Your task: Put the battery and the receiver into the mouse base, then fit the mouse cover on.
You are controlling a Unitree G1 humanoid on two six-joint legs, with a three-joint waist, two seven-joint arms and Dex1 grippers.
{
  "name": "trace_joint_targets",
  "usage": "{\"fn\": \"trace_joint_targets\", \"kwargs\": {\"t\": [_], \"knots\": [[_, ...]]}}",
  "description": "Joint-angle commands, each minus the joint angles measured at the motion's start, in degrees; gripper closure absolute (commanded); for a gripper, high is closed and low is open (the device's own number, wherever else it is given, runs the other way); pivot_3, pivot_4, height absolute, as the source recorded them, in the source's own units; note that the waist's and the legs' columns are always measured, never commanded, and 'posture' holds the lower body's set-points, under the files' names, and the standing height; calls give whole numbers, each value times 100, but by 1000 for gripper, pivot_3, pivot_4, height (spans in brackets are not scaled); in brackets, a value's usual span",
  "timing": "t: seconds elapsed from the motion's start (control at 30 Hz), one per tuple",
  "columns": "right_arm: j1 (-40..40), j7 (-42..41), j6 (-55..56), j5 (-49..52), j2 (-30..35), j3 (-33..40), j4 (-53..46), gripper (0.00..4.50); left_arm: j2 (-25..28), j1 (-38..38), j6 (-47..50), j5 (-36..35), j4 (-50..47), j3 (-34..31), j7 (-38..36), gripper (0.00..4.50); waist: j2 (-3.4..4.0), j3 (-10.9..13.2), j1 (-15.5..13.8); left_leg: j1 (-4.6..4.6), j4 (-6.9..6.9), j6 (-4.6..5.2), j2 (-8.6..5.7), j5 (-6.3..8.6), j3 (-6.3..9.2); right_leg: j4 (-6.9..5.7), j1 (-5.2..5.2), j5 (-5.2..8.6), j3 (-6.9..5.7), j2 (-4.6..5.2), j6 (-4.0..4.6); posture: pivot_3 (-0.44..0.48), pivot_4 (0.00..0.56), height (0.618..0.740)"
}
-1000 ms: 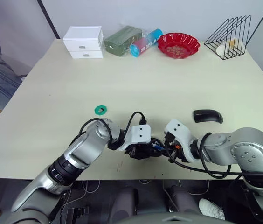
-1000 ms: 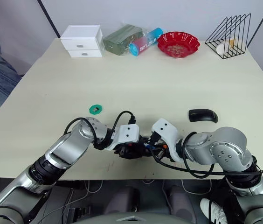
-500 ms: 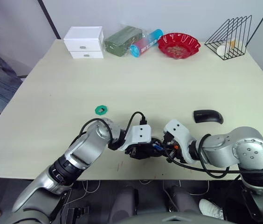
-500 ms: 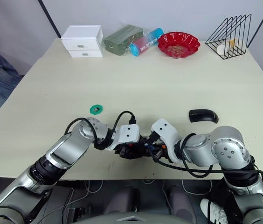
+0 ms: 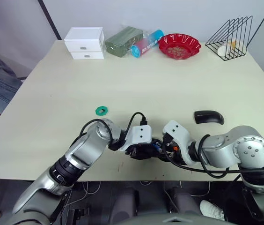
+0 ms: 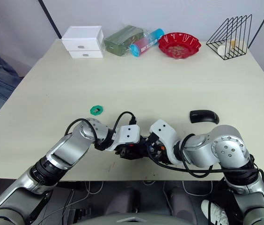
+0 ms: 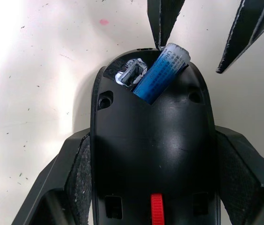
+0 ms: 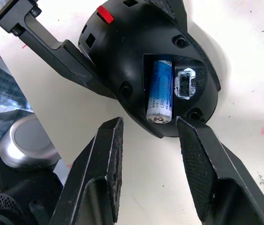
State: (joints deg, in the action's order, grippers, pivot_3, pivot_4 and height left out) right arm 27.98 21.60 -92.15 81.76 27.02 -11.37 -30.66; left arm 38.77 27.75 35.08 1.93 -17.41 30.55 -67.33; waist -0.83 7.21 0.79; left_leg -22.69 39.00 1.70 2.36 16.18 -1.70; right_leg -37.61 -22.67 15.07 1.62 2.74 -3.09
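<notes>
Your left gripper (image 7: 153, 154) clenches the mouse base (image 7: 153, 140) at the pale bench's (image 5: 146, 79) near edge; the battery (image 8: 161, 96) lies in it, right gripper (image 8: 150, 136) released, mouse cover (image 5: 209, 116) right

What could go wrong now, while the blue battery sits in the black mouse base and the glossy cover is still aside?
1. The blue cylindrical battery looks tilted, one end raised above its slot in the black oval mouse base; it may pop out or block the cover.
2. The right gripper is open close to the battery end; a push could shift the base within the left gripper.
3. The glossy black curved mouse cover lies apart on the table, not yet fitted.
</notes>
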Motion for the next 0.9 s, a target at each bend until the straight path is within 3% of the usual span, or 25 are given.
{"fn": "trace_joint_targets", "kwargs": {"t": [0.03, 0.2, 0.3, 0.43, 0.57, 0.77, 0.9], "knots": [[3, -149, -11, -34, 221, 28, -113, 2597, -63, -138, -35, 133, 120, 280, 94, 1582, 5, 4, -11, -3, 0, 0, 0, 0, 1, 2, -1, 0, -1, 2, 0, 0, 150, 740], [-94, -665, 122, -136, 715, 109, -400, 2597, -67, -147, -72, 148, 131, 280, 77, 1582, 20, 27, -42, -28, -1, 2, -9, 1, 6, 28, -5, 0, -10, 14, -2, 0, 150, 740], [-219, -1481, 483, -598, 1300, 164, -800, 2597, -80, -125, -91, 154, 166, 281, 72, 1582, 35, 39, -75, -37, -2, 5, -11, 3, 16, 44, -4, -1, -21, 15, -3, 0, 150, 740], [-489, -2592, 1363, -1470, 1858, -9, -1175, 2597, -81, -102, -119, 163, 187, 286, 57, 1582, 37, 42, -92, -39, -10, 6, -12, 3, 23, 57, -2, -1, -29, 14, -4, 0, 150, 740], [-1001, -3565, 2457, -2253, 1997, 69, -1237, 2597, -87, -55, -140, 155, 253, 277, 37, 1582, 37, 47, -125, -40, -11, 6, -18, 3, 27, 59, -1, 0, -34, 10, -4, 0, 150, 740], [-2004, -5089, 4577, -3716, 2063, -123, -1086, 4445, -109, -32, -87, 149, 205, 294, 39, 1582, 35, 54, -162, -45, -11, 5, -24, 3, 31, 69, 1, -5, -40, 8, -15, 0, 150, 740], [-2383, -5725, 5608, -4418, 1850, -282, -736, 4445, -103, -29, -53, 142, 158, 299, 46, 1582, 33, 57, -161, -38, -11, 5, -24, 3, 33, 68, 7, -4, -41, 2, -13, 0, 150, 740]]}}
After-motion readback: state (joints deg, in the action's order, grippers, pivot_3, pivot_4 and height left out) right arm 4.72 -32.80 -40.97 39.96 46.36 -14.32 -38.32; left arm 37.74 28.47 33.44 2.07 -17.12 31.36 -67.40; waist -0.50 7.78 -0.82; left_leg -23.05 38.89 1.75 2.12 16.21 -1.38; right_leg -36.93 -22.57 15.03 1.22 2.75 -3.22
